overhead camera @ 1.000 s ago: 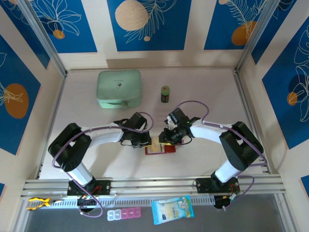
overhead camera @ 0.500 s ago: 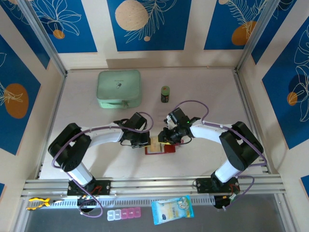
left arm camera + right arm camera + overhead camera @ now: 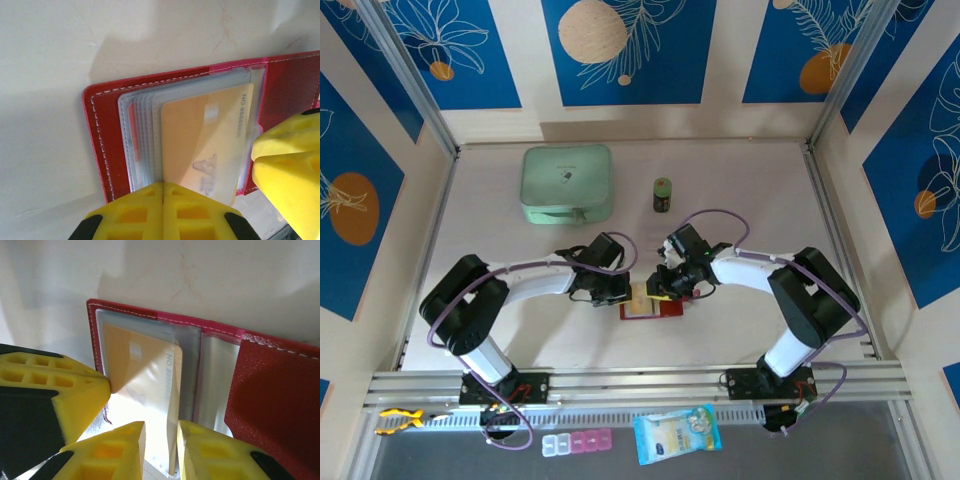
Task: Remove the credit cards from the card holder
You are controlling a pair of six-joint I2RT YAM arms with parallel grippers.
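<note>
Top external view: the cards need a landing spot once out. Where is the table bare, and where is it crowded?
Bare: from the small jar to the right rail; the strip left of the mint-green case; the near strip in front of the card holder. Crowded: the middle, where left gripper and right gripper meet over it.
</note>
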